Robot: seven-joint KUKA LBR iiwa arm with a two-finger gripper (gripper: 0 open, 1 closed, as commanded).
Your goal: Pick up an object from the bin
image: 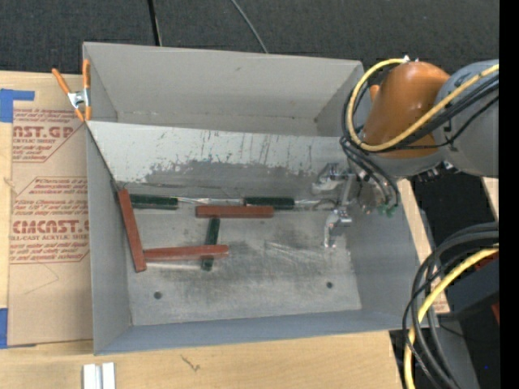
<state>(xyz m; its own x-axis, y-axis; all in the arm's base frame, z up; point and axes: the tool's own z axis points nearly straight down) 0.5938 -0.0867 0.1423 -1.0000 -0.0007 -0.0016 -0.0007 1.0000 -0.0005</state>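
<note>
Far left of the bin (268, 290), a brown stick (130, 229) lies along the wall. Mid-floor there's a second brown stick (235, 211), then a dark green stick (269, 203), the nearest to my gripper (335, 224) by the right wall. Wide or narrow, I cannot tell. Best bet: centre over that green stick, straddle it crosswise, then close.
</note>
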